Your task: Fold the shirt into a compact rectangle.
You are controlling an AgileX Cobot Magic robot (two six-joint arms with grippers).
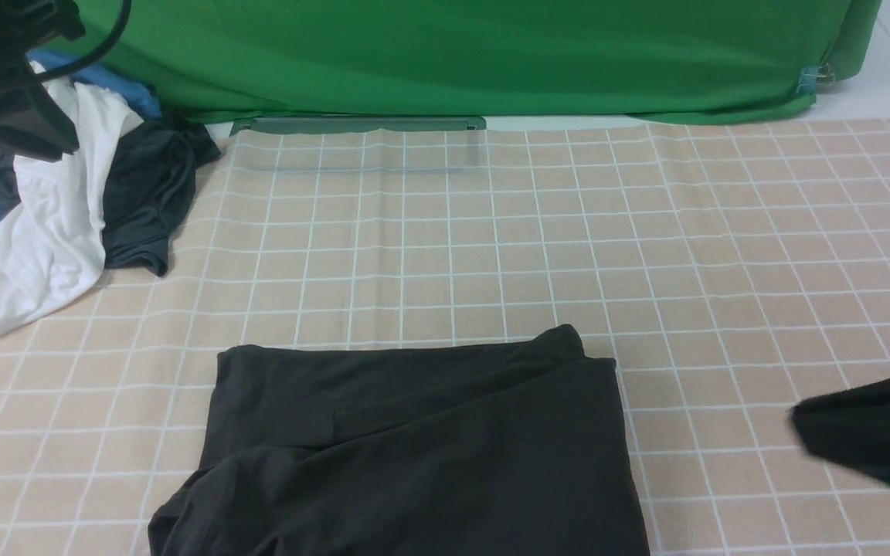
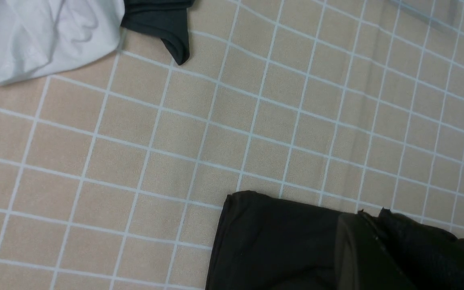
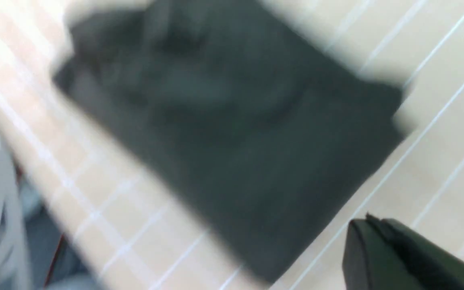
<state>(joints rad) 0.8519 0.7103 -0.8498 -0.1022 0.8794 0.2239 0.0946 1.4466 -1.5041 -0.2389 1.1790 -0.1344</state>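
Folded black shirt (image 1: 422, 448) on checked tablecloth (image 1: 723, 255). Beyond it (far left), heaped clothes (image 1: 66, 208). Left gripper (image 2: 377, 241) closed, empty; right gripper (image 3: 373, 237) closed, empty.

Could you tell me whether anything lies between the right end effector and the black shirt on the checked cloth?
Nothing visible does. Only bare checked cloth separates the right end effector from the shirt; the clothes pile lies far off on the left.

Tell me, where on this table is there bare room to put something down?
Bare cloth runs between the black shirt and the green backdrop, and to the shirt's right. The far left corner is crowded by the pile of clothes.
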